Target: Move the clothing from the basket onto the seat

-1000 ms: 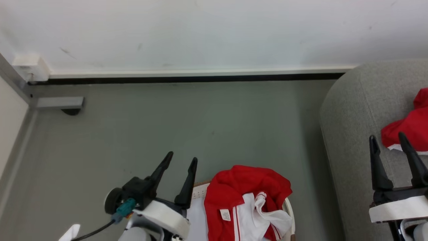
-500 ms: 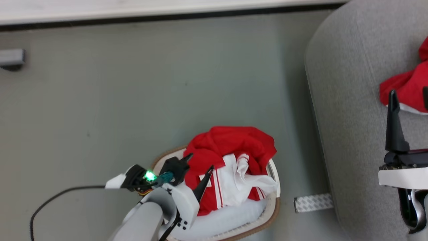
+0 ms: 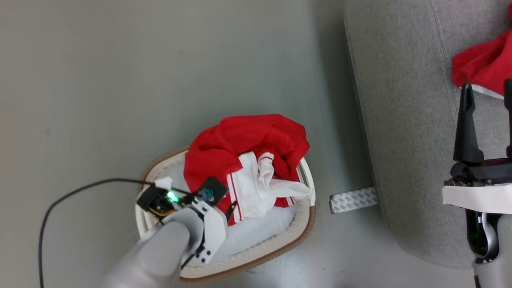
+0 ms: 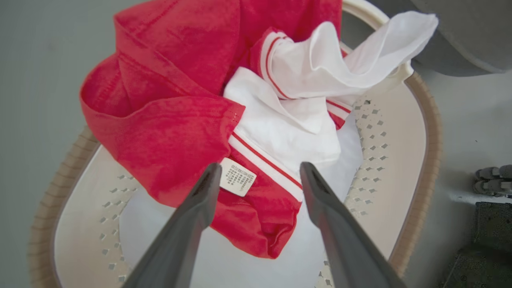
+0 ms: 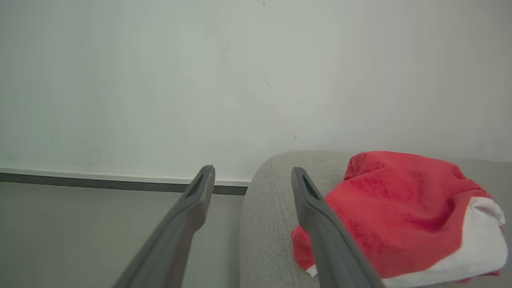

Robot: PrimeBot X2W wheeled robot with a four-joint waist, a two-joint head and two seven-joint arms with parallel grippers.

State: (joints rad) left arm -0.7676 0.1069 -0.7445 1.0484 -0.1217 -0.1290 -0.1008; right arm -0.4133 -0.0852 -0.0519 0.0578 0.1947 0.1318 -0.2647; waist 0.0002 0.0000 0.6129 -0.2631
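The white basket [image 3: 280, 248] with a brown rim stands on the floor, heaped with red and white clothing [image 3: 240, 140]. My left gripper [image 3: 225, 205] points down into it, open. In the left wrist view its tips [image 4: 260, 168] straddle the clothing [image 4: 172, 120] by a small label, just above the fabric, with the basket wall [image 4: 400, 132] around. The grey seat [image 3: 400, 120] is at the right, and a red and white garment [image 3: 480, 64] lies on it. My right gripper [image 3: 487, 84] hovers open over the seat [image 5: 268, 224], beside that garment [image 5: 400, 208], holding nothing.
A plain white cloth [image 4: 160, 240] lines the basket bottom under the clothing. A patterned white strip [image 3: 352, 200] lies on the grey floor between basket and seat. A black cable [image 3: 60, 200] trails left from my left wrist. A pale wall [image 5: 240, 80] rises behind the seat.
The head camera has tilted down, so the whole scene shifted. My left gripper has swung over the basket and dropped toward the red clothing. Both grippers stay open.
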